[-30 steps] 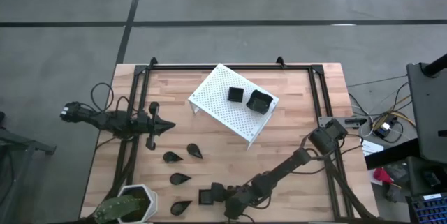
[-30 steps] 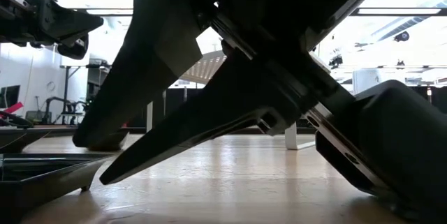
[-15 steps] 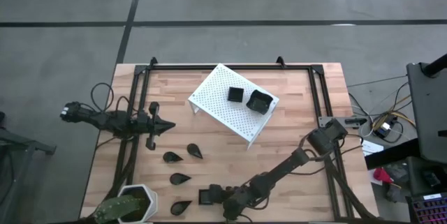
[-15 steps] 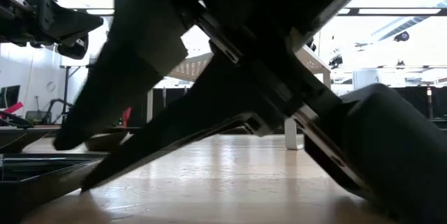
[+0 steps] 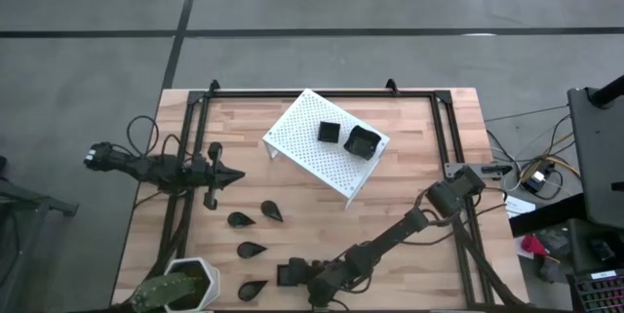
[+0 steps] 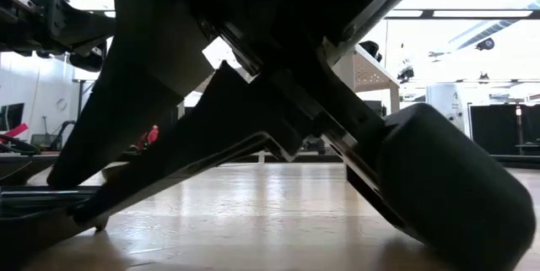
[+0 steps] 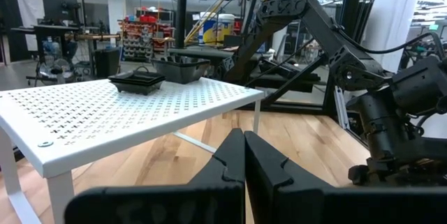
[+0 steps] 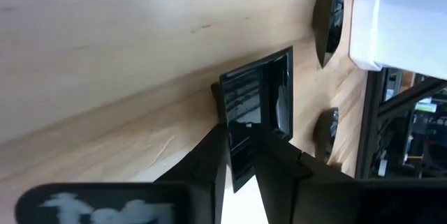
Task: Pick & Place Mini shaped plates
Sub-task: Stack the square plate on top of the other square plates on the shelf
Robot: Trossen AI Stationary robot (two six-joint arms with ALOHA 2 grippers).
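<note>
The right gripper (image 8: pixel 239 153) fingers are set astride the near rim of a square plate (image 8: pixel 255 109) lying flat on the desk (image 5: pixel 409 157), apparently not yet clenched, so the grasp step is judged in hand, closing and lifting coming next.

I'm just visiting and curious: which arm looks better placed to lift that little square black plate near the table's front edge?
The right. Its pincer is already down at the square plate, fingers straddling its rim in the right wrist view. The left pincer hangs shut, farther back over the table's left side, away from any plate.
</note>
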